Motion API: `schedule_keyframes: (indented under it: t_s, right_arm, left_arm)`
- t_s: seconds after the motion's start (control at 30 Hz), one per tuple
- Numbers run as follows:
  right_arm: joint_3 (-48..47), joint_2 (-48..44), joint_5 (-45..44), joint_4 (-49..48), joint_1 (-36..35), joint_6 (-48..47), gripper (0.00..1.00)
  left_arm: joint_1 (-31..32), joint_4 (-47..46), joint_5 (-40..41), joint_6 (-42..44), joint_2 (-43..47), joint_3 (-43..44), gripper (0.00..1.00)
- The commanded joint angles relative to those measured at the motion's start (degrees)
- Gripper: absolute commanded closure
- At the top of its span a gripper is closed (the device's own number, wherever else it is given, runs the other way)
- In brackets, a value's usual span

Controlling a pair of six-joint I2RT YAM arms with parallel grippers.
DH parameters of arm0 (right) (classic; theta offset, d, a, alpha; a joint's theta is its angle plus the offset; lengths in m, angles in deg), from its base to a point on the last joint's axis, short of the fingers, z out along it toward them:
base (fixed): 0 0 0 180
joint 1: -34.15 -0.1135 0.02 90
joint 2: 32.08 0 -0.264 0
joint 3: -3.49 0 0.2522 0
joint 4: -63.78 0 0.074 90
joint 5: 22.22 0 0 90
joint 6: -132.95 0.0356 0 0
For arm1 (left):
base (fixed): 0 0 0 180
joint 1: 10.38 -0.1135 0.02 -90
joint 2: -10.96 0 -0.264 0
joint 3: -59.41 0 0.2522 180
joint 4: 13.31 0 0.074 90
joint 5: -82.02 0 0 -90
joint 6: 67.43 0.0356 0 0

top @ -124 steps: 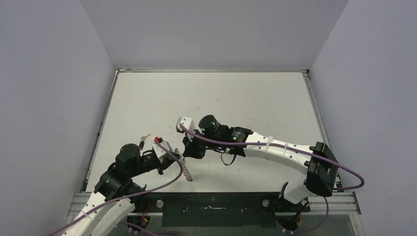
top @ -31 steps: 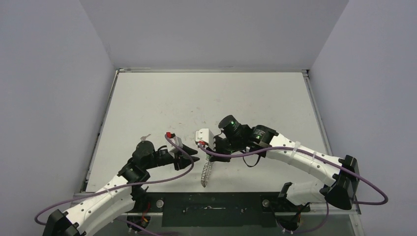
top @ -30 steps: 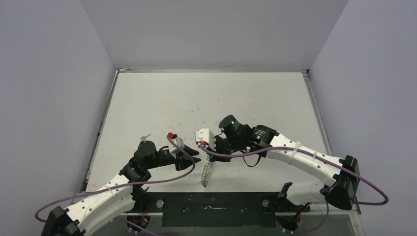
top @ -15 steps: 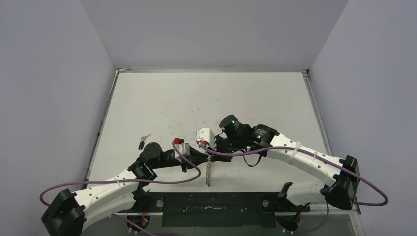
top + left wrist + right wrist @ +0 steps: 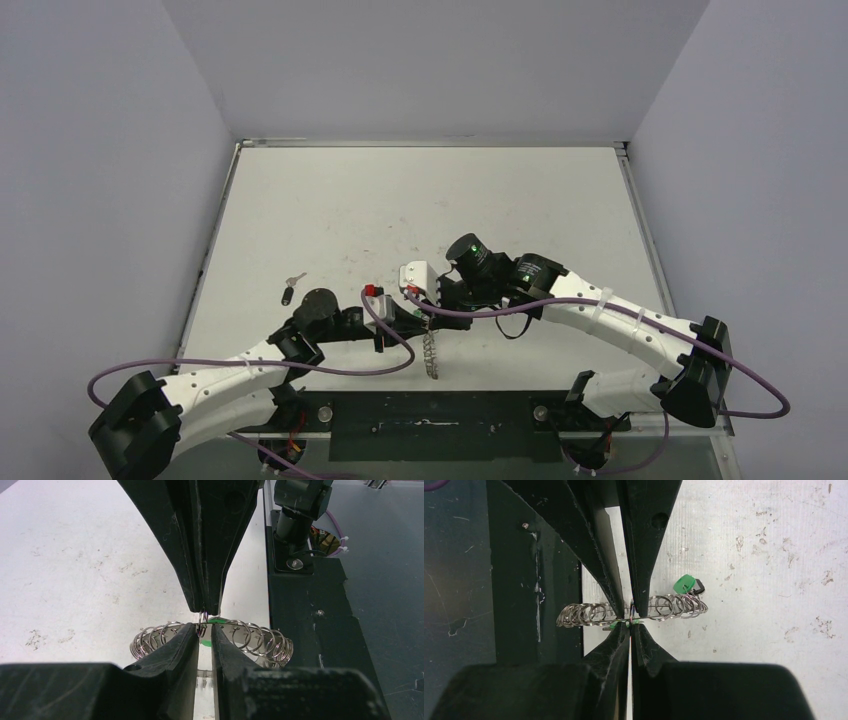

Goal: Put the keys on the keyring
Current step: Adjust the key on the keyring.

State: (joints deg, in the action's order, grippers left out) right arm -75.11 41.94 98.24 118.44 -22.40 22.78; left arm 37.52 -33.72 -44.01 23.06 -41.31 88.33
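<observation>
Between both tools, one lacy silver wire keyring is hanging, the closed right tool and nearly closed left tool pinching it. One green-headed key is dangling there, blade hidden. One black-headed silver key is lying leftward.

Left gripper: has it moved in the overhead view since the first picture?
Yes. The left gripper has moved right, away from the table's left edge, to meet the keyring.

White scuffed table, black-headed silver key near left edge
</observation>
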Motion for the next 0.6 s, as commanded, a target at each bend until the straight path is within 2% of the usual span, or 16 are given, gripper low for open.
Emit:
schedule_keyframes:
  t_s: [0.0, 0.2, 0.27, 0.3, 0.53, 0.57]
  right_arm:
    - [-3.3, -0.8, 1.3, -3.2, 0.3, 0.6, 1.00]
    - [-3.4, -0.5, 1.4, -3.2, 0.3, 0.5, 1.00]
    - [-3.5, -0.5, 1.5, -3.1, 0.3, 0.3, 1.00]
    - [-3.5, -0.5, 1.5, -3.0, 0.3, 0.3, 1.00]
    - [-3.3, -0.3, 1.7, -2.8, 0.4, 0.1, 1.00]
    - [-3.3, -0.2, 1.7, -2.8, 0.3, 0.1, 1.00]
  left_arm:
    - [0.6, -3.7, -1.3, 1.2, -0.3, 2.4, 0.86]
    - [0.7, -4.9, -0.1, 1.2, 0.5, 2.0, 0.91]
    - [0.7, -4.8, 0.1, 1.3, 0.9, 2.0, 0.99]
    - [0.7, -4.8, 0.2, 1.5, 1.2, 2.0, 1.00]
    - [0.7, -4.1, 0.9, 1.6, 2.6, 2.0, 1.00]
    - [0.7, -4.0, 1.0, 1.7, 2.7, 2.0, 0.96]
